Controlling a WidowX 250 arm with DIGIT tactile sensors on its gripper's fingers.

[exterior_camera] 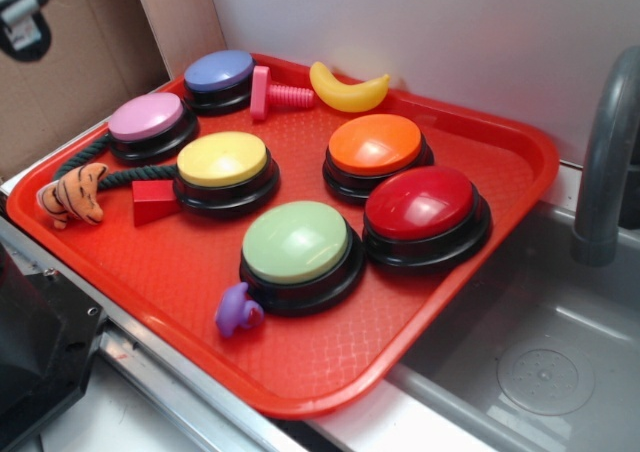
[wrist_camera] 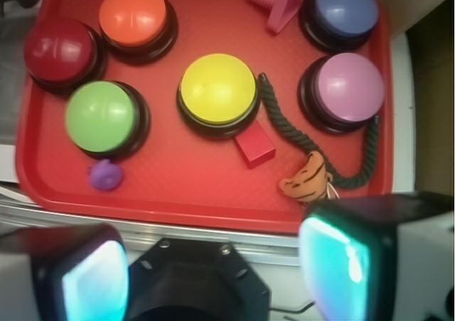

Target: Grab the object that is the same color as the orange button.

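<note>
Hovering with jaws spread, the gripper [wrist_camera: 213, 271] looks down on the small orange striped plush tiger [wrist_camera: 307, 179] at the red plastic tray's [wrist_camera: 170, 193] edge, tethered by dark green rope [wrist_camera: 284, 126], ungrasped

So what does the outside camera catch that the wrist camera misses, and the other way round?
Only the exterior view shows the whole yellow banana and the grey faucet over the sink. Only the wrist view shows the gripper, open, with nothing between its fingers. Both show the red tray, the orange button and the plush tiger on its green rope.
</note>
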